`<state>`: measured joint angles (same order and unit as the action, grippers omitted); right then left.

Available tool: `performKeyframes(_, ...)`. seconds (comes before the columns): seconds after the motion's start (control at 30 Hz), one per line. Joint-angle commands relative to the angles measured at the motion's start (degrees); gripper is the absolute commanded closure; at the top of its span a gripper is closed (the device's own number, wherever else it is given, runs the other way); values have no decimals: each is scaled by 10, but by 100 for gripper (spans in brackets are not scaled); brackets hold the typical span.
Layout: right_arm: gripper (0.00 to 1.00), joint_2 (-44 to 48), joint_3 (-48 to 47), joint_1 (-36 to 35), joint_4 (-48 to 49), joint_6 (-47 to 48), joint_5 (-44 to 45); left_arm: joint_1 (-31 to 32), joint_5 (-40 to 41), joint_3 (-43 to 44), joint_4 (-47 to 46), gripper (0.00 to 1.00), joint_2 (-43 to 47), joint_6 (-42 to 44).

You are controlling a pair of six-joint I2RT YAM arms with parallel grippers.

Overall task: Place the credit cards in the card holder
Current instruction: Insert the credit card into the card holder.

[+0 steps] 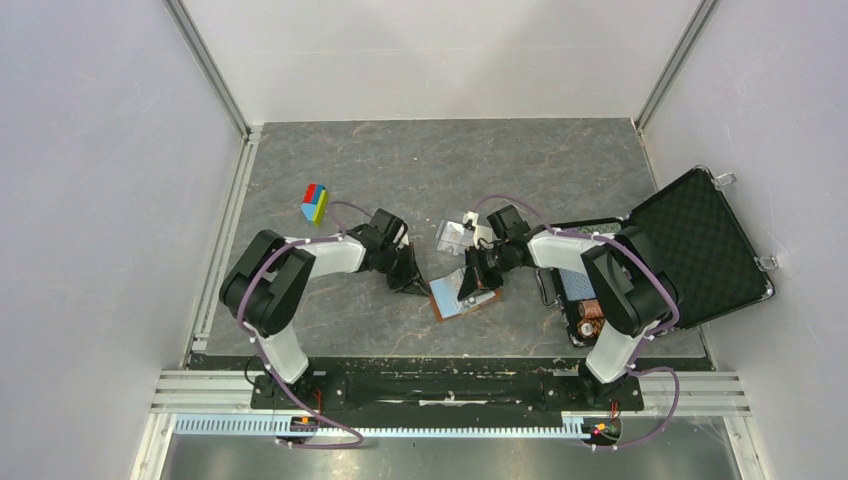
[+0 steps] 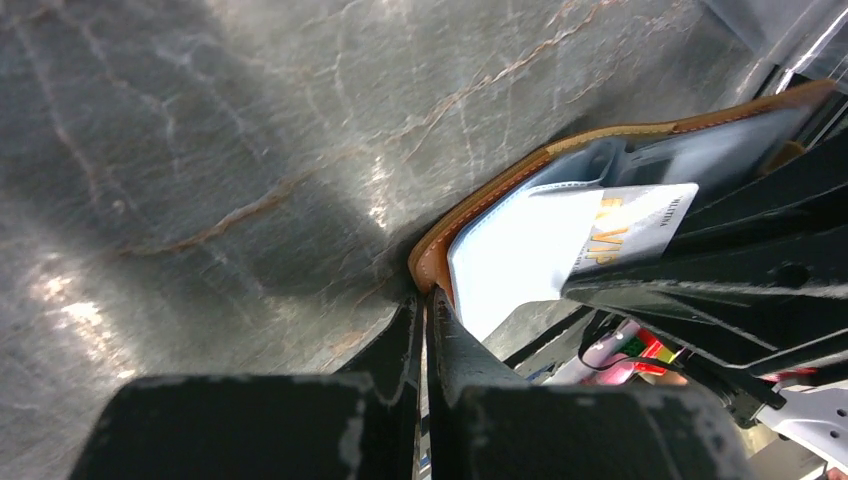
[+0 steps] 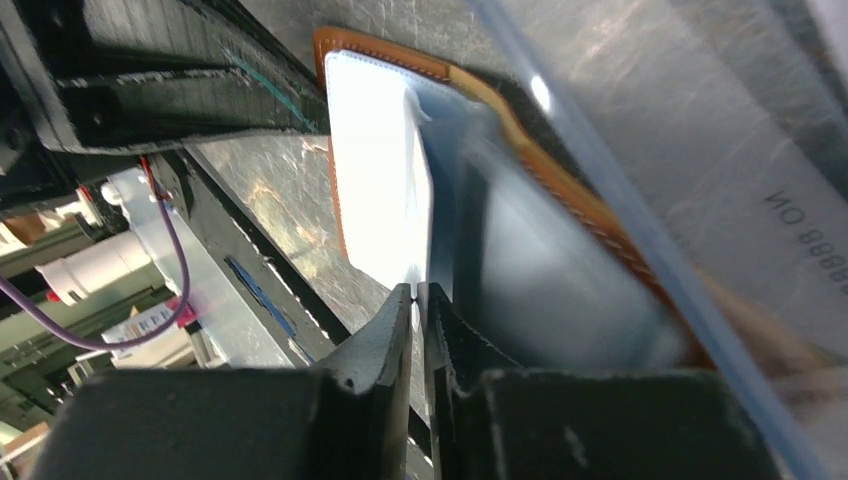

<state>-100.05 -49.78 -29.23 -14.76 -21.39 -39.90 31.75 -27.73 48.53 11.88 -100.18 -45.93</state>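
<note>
The brown leather card holder (image 1: 480,301) lies open near the table's middle, pale blue lining up. In the left wrist view its brown rim (image 2: 500,185) frames a pale card (image 2: 640,225) printed "VIP", partly inside a pocket. My left gripper (image 1: 420,287) is shut at the holder's left corner, fingertips (image 2: 412,318) pinching the leather edge. My right gripper (image 1: 470,285) is shut on that card, seen nearly edge-on (image 3: 424,190) in the right wrist view above the holder's lining (image 3: 375,180).
A clear plastic tray (image 1: 456,236) stands just behind the holder, and its edge crosses the right wrist view (image 3: 700,200). An open black foam-lined case (image 1: 695,245) sits at the right. A coloured block (image 1: 316,202) lies at the back left.
</note>
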Motion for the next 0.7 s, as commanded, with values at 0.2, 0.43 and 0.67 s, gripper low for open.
performKeyframes(0.2,56,39,-32,-5,-87,53,96,4,36,23,-12,98,-18,23)
performKeyframes(0.43,41,68,-28,-4,-118,71,123,7,27,32,-12,98,-25,22)
performKeyframes(0.67,40,67,-10,-6,-99,79,132,20,26,40,-12,98,-25,19)
